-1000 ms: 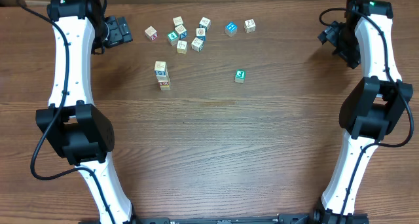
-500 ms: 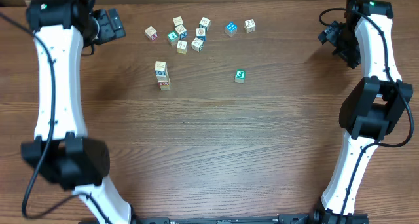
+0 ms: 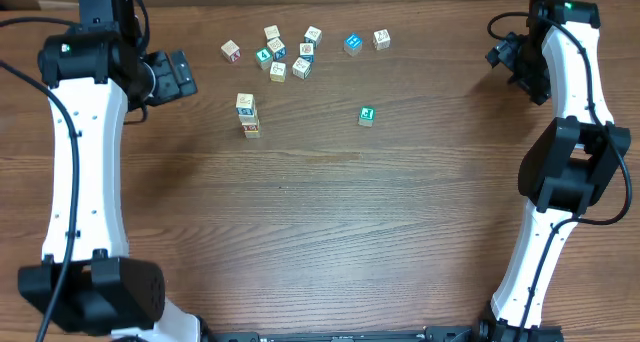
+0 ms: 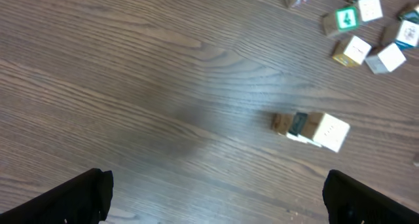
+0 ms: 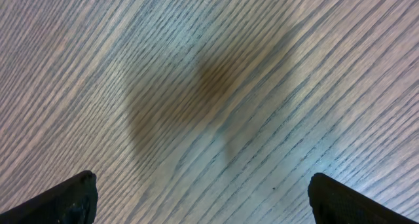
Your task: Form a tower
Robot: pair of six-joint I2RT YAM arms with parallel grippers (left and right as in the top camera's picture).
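- The tower (image 3: pixel 248 115) is seen at about 10 o'clock from the middle of the table (image 3: pixel 330 212), as a narrow stack of pale cubes standing apart from the rest.
- How many cubes are in it cannot be told for certain. A red-marked face is seen low down and a blue-marked one near the top.
- The left gripper (image 3: pixel 180 74) is held at 10 o'clock of the tower, near it but not touching. Its jaws are spread wide.
- In the left wrist view, the tower is seen at 1 o'clock ahead of the black fingertips (image 4: pixel 88 191), over bare wood.
- A cluster of loose cubes (image 3: pixel 278 50) is scattered at 12 to 1 o'clock of the tower, toward the far edge.
- A single green-faced cube (image 3: pixel 367 115) is seen at 3 o'clock of the tower, well apart.
- The right gripper (image 3: pixel 500 54) is held at 2 o'clock from the table's middle. Its jaws are spread wide over bare wood.
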